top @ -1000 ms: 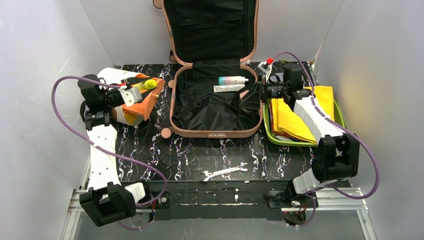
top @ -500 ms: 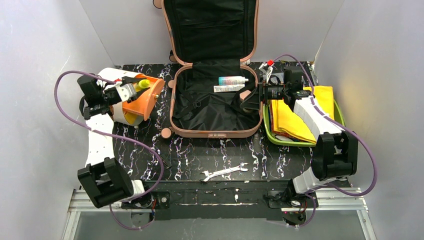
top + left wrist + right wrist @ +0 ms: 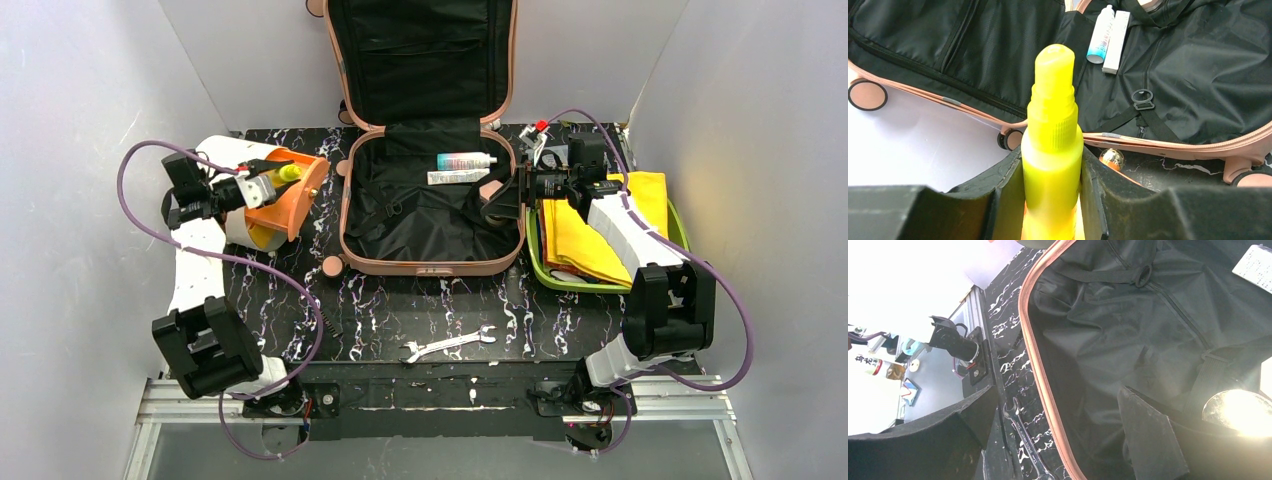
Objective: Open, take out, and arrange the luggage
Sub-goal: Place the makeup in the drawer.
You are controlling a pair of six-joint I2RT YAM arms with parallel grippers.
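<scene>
Left tool (image 3: 1050, 172) clamps a ribbed, cylindrical yellow plastic bottle (image 3: 1053, 100); right tool (image 3: 1058, 395) gapes wide.

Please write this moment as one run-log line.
left claw: shut on yellow plastic bottle | right claw: open over salmon-pink hard-shell suitcase | lid: open

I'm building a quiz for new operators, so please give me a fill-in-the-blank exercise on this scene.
1. The left tool grips a ____ bottle.
2. The right tool, at the right rim of the luggage, is ____ and holds nothing.
3. The folded cloth lies in the ____ tray.
Missing words: yellow; open; green.
</scene>
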